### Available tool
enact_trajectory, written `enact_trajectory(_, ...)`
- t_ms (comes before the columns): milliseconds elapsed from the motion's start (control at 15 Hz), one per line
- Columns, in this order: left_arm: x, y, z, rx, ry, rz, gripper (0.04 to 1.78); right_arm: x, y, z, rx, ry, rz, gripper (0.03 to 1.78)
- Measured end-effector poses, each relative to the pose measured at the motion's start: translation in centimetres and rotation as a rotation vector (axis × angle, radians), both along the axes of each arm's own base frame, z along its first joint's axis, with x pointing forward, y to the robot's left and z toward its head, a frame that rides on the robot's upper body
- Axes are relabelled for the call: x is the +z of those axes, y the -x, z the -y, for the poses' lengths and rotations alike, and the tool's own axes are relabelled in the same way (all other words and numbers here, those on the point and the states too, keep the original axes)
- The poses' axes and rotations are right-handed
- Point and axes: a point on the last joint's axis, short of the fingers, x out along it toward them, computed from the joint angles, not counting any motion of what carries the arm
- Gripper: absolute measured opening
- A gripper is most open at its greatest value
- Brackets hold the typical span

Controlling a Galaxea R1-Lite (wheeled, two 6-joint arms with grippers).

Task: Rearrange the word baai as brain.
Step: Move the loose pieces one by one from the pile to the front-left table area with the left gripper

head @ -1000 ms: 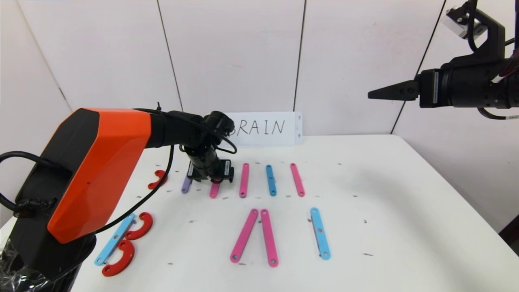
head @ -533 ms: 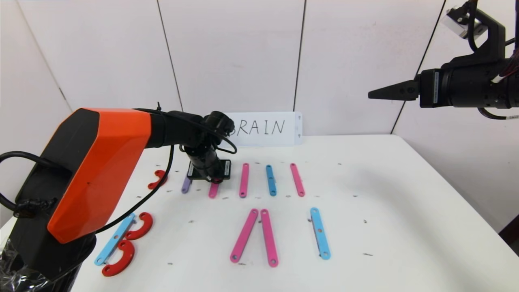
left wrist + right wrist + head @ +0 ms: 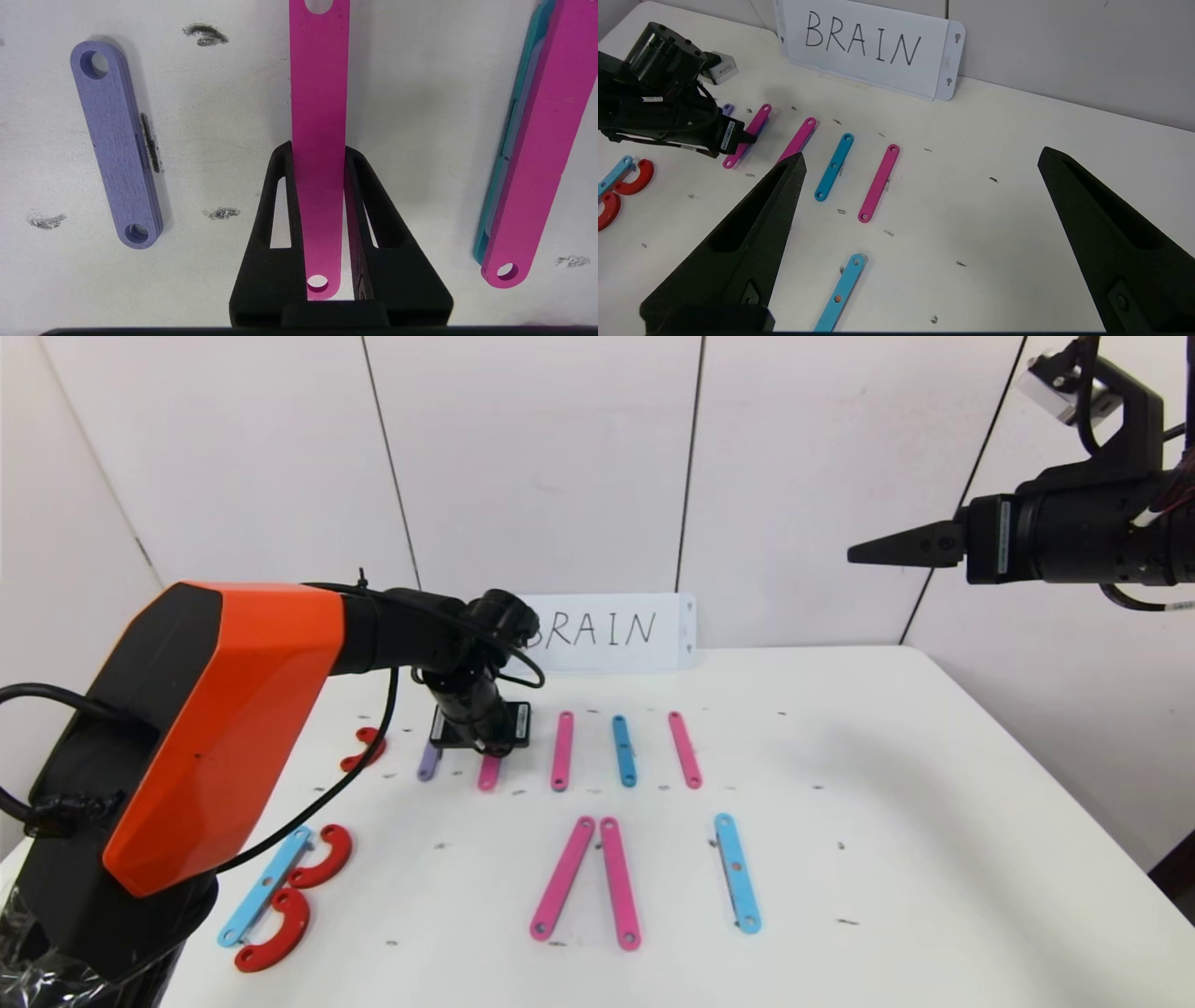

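Pink bar (image 3: 319, 140) gripped between the closed fingers of the left gripper (image 3: 319, 154) at the far left of the white table (image 3: 887, 821), just right of a purple bar (image 3: 117, 144), with another pink bar (image 3: 537, 154) on the other side. Farther right, a blue bar (image 3: 624, 750). Behind, propped against the wall, a BRAIN card (image 3: 611, 632). Right gripper (image 3: 920, 177) parked high at the right, fingers spread wide.

The left gripper (image 3: 484, 739) covered most of the pink bar (image 3: 489, 773) in the head view (only its near end showed); the white card (image 3: 611, 633) lost its B's edge.
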Motion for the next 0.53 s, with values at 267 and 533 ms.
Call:
enact_trajectory(267, 1.0, 0.3, -0.1, -0.001, 0.007, 0.015, 0.29, 0.0, 0.0, 0.0, 0.000, -0.001, 0.001, 1.74)
enact_trajectory(533, 5.0, 1.6, -0.7, -0.012, 0.036, 0.096, 0.29, 0.1, 0.1, 0.0, 0.000, -0.001, 0.003, 1.74)
